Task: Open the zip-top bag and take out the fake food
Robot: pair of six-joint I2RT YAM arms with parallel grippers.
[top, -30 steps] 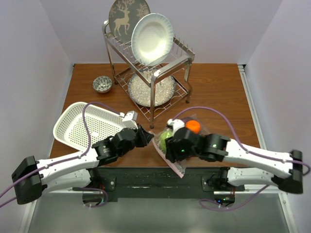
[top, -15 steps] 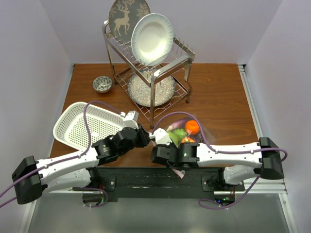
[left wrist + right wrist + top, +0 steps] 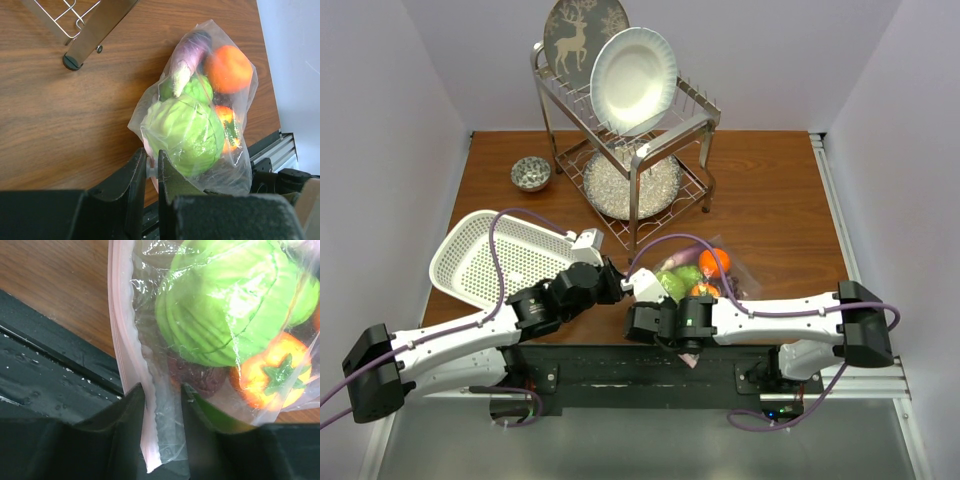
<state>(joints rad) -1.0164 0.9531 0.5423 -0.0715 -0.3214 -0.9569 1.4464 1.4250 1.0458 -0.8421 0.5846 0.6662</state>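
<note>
Where the surface (image 3: 780,200) ends at left: a white perforated basket (image 3: 490,262) lies skewed right at the left edge, so there is little room there.
Back edge: a small patterned bowl (image 3: 531,173) sits just left of the wire rack (image 3: 638,160), which stands centre-back.
Open room: bare wood lies right of the rack and beyond the bag, out to the right edge.
Near edge: the zip-top bag (image 3: 200,115) lies right of centre, and its zip corner hangs past the wood over the black rail (image 3: 50,340).
Rack holds: a deer-print plate (image 3: 570,35) and a white plate (image 3: 633,79) stand upright on top, with a speckled plate (image 3: 620,185) flat below.
Bag holds: the fake food (image 3: 692,278), namely a green cabbage ball (image 3: 182,132) nearest the zip, then a lime (image 3: 200,89), a purple-and-white piece (image 3: 189,55) and an orange fruit (image 3: 229,69) at the far end. An orange fruit with a green calyx (image 3: 272,372) and a dark reddish piece (image 3: 200,380) lie to the side.
Left end effector (image 3: 152,172): jaws are almost together, pinching a sliver of pale pink bag edge beside the cabbage ball.
Right end effector (image 3: 162,405): jaws are narrowly apart, closing around the zip strip (image 3: 130,355) and the plastic next to it.
Bag look: clear, crinkled and glossy. The pale pink strip runs straight, its layers flat together where visible.
</note>
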